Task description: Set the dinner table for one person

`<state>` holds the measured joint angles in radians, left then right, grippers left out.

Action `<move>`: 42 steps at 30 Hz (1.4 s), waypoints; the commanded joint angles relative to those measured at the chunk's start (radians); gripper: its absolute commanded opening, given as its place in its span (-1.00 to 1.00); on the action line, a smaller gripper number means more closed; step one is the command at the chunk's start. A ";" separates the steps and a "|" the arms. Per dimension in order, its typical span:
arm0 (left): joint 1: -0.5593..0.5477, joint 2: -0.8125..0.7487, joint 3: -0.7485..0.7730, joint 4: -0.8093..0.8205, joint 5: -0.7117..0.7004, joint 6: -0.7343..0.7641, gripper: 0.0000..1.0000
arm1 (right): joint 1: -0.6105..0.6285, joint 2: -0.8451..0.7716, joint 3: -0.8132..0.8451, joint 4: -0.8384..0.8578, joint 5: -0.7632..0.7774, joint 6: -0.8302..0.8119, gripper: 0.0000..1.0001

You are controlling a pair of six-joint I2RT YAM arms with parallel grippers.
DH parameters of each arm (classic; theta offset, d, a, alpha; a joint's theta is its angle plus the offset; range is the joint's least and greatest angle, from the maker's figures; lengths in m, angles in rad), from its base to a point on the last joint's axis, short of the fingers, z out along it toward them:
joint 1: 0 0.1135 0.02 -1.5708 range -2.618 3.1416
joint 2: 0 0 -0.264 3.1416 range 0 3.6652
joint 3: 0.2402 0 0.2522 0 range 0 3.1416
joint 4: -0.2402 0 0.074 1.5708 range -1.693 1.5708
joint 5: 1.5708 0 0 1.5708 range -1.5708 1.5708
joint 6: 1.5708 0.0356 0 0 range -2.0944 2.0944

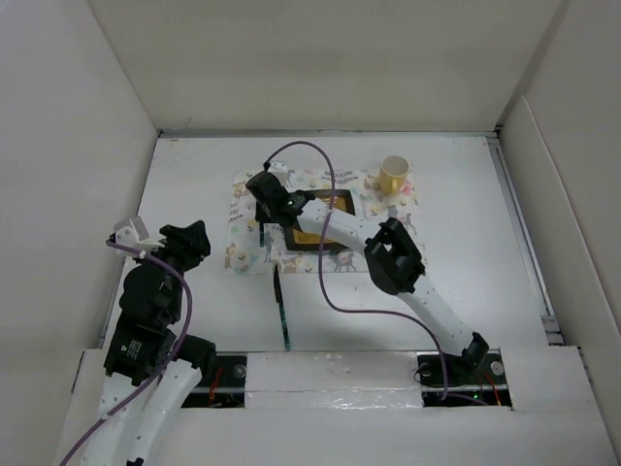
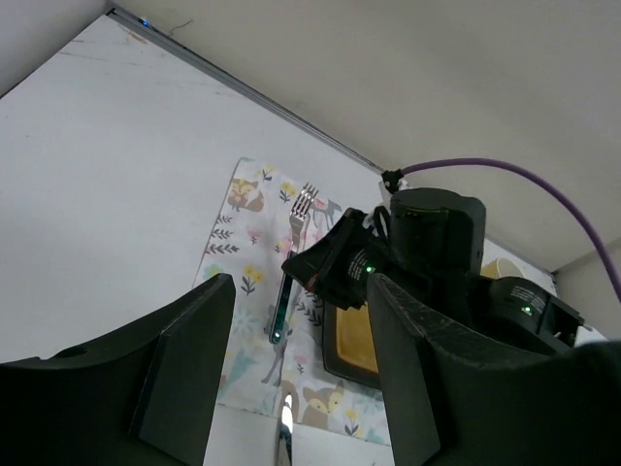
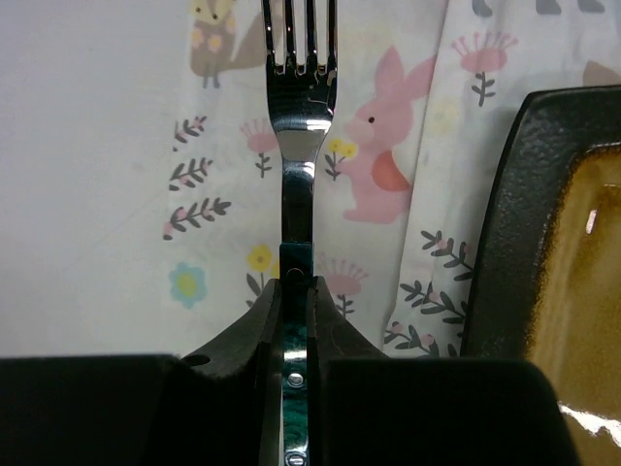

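**Pinching a fork beside the plate**

Stretching white and flat between white wall panels as the bench (image 1: 485, 272), filling most of the top view. Carrying an animal-print placemat (image 1: 243, 254) toward its far middle. Pinching the handle of a fork (image 3: 299, 146) in the right gripper (image 3: 296, 291), tines pointing away, just left of a dark square plate (image 3: 543, 243) with a glossy amber well. Reaching across that plate with the right arm, hiding part of it from above. Standing upright at the placemat's far right corner: a yellow cup (image 1: 393, 175), contents too small to tell. Lying on bare bench just off the placemat's near edge: a slim dark utensil (image 1: 282, 316). Hovering at the left with the left gripper (image 2: 299, 320), fingers spread.
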<state>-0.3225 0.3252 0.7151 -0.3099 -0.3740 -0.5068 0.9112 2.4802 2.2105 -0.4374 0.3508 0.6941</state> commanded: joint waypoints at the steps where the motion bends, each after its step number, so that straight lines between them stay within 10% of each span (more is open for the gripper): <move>1: 0.005 0.002 0.043 0.028 0.006 -0.001 0.08 | 0.002 0.009 0.090 -0.015 -0.021 0.035 -1.00; 9: 0.005 0.005 0.041 0.026 0.015 0.004 0.08 | 0.002 0.013 -0.004 0.037 -0.029 0.082 -0.95; 15: 0.005 0.009 0.041 0.025 0.017 0.007 0.10 | 0.002 -0.015 -0.057 0.069 -0.038 0.087 -0.30; 27: 0.005 0.002 0.043 0.022 0.010 0.017 0.07 | 0.031 -0.338 -0.308 0.236 -0.012 -0.031 -0.31; 28: 0.005 -0.009 0.044 0.028 0.021 0.028 -0.22 | 0.058 -0.418 -0.402 0.265 -0.004 -0.047 -0.75; 30: 0.005 -0.011 0.044 0.029 0.024 0.042 -0.38 | 0.087 -0.499 -0.517 0.294 0.000 -0.073 -0.95; 32: 0.005 -0.015 0.046 0.026 0.029 0.050 -0.80 | 0.124 -0.573 -0.642 0.325 0.022 -0.079 -1.00; 36: 0.005 -0.023 0.046 0.034 0.041 0.053 -1.00 | 0.254 -0.691 -0.902 0.269 0.069 -0.079 -0.97; 39: 0.005 -0.012 0.049 0.032 0.050 0.051 -0.90 | 0.363 -0.678 -0.962 0.123 0.100 -0.027 -0.26; 42: 0.005 -0.020 0.043 0.041 0.053 0.051 -0.37 | 0.452 -0.635 -0.962 0.056 0.112 0.008 0.05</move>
<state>-0.3225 0.3115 0.7208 -0.3111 -0.3351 -0.4679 1.3167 1.8111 1.2652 -0.2649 0.4095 0.6643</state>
